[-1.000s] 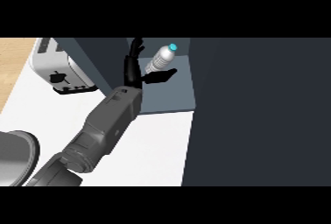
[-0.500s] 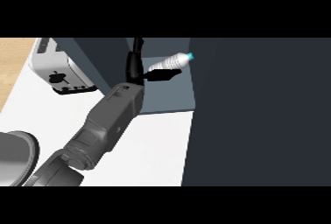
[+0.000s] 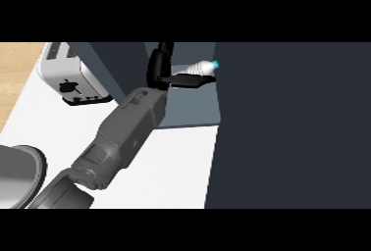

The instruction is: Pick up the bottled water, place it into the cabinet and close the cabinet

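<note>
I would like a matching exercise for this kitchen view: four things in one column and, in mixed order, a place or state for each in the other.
Things:
1. bottled water
2. toaster
3. left hand
4. pan

Places or states:
A. at the view's lower left edge
B. tilted, blue cap toward the right, in the cabinet opening
C. on the counter, upper left
D. reaching into the cabinet, next to the bottle

Pairs: 1-B, 2-C, 3-D, 4-A

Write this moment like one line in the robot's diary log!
left hand: open beside bottled water | bottled water: lying tilted inside cabinet | right hand: unseen
</note>
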Robot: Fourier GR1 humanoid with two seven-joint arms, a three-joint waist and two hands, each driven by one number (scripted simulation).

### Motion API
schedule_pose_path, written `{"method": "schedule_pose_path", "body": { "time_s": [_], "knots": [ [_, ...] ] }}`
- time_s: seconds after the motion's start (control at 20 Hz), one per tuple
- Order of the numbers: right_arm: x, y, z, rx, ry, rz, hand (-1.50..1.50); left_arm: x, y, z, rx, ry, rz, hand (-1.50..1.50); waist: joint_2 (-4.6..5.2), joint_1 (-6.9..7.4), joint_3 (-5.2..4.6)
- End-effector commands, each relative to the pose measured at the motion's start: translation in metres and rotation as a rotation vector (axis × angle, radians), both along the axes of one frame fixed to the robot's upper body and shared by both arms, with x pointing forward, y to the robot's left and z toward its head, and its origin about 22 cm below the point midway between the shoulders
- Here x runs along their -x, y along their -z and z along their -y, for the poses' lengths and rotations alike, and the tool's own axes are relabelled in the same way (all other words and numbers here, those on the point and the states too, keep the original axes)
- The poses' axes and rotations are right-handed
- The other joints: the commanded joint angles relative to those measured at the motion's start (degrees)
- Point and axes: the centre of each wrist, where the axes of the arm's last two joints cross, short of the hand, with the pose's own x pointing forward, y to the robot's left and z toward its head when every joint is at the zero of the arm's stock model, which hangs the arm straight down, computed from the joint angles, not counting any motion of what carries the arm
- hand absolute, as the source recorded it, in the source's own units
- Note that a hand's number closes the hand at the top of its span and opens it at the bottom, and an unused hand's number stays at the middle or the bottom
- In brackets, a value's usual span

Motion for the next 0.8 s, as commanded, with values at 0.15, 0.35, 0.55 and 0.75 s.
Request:
{"method": "schedule_pose_path", "body": {
  "time_s": [0.15, 0.35, 0.55, 0.75],
  "knots": [
    [0.009, -0.016, -0.001, -0.020, 0.005, -0.005, -1.50, 0.013, -0.007, 0.016, 0.132, 0.117, -0.013, -1.50, -0.81, 1.50, 0.00],
    [0.013, -0.014, 0.013, 0.005, 0.011, 0.001, -1.50, 0.036, 0.016, 0.013, 0.143, 0.143, -0.020, -1.50, -1.10, 3.20, 0.07],
    [0.012, -0.015, 0.008, 0.023, 0.026, -0.009, -1.50, 0.063, 0.016, 0.015, 0.167, 0.184, -0.038, 1.50, -1.54, 4.87, 0.06],
    [0.026, -0.025, 0.007, 0.074, 0.012, 0.026, -1.50, 0.090, 0.034, -0.009, 0.172, 0.174, -0.058, 1.50, -1.63, 4.58, 0.03]
  ]
}}
